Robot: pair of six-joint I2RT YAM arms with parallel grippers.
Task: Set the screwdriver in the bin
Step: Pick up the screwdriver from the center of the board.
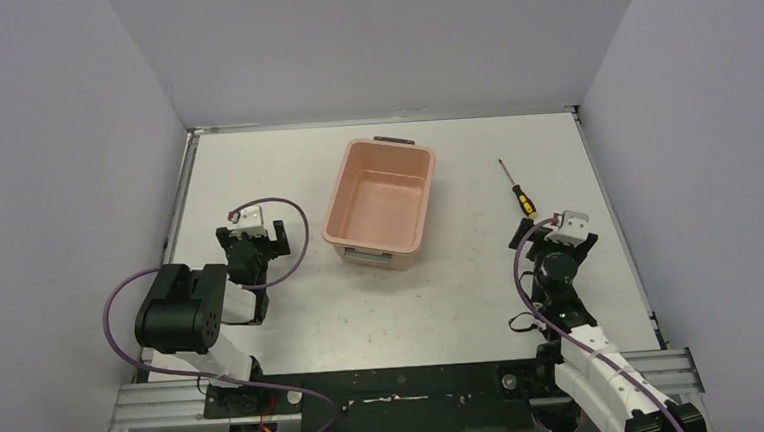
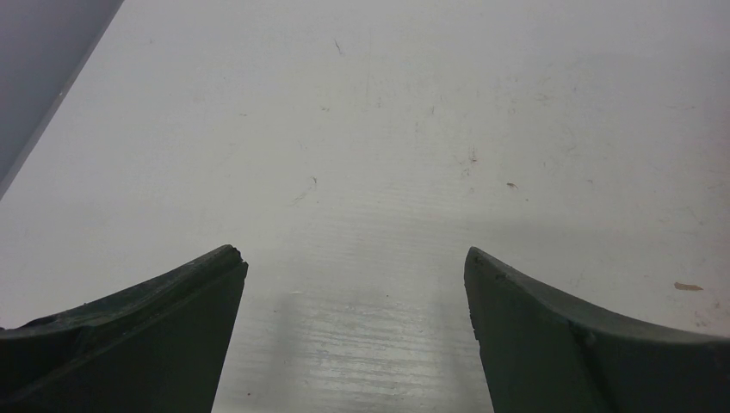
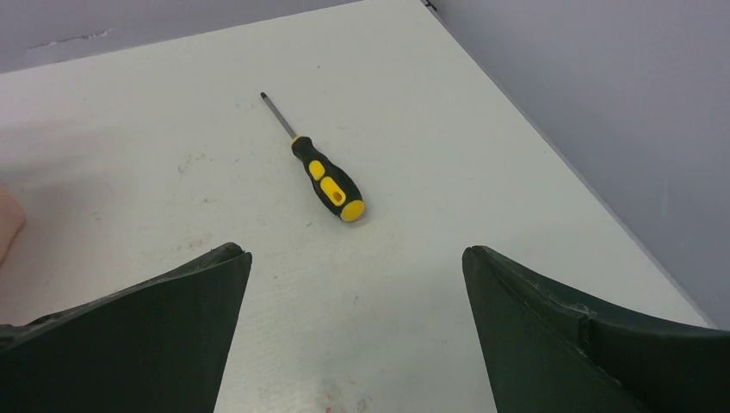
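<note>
- Left end effector (image 2: 353,258): jaws spread wide with nothing between them. Its wrist cam shows bare scuffed bench (image 2: 387,129) and that's it. I can't tell if the fingertips touch the surface or hang just above it.
- Right end effector (image 3: 355,254): also wide open and holding nothing. It's pointed at the screwdriver (image 3: 323,176), which lies on the bench just ahead of the fingers, clear of both.
- The screwdriver lies flat with the yellow butt of the handle toward the right end effector and the tip pointing away, a bit to the left.
- Only the top cam shows the whole layout. The bin (image 1: 429,198) sits upright at mid-bench toward the back, and looks empty. The screwdriver is well off to its right, not touching it, near the bench's right edge.
- Right wrist cam gives the handle detail, black with yellow patches. It only catches a pink sliver at its left edge where the bin would be.
- Left wrist cam sees neither bin nor screwdriver.
</note>
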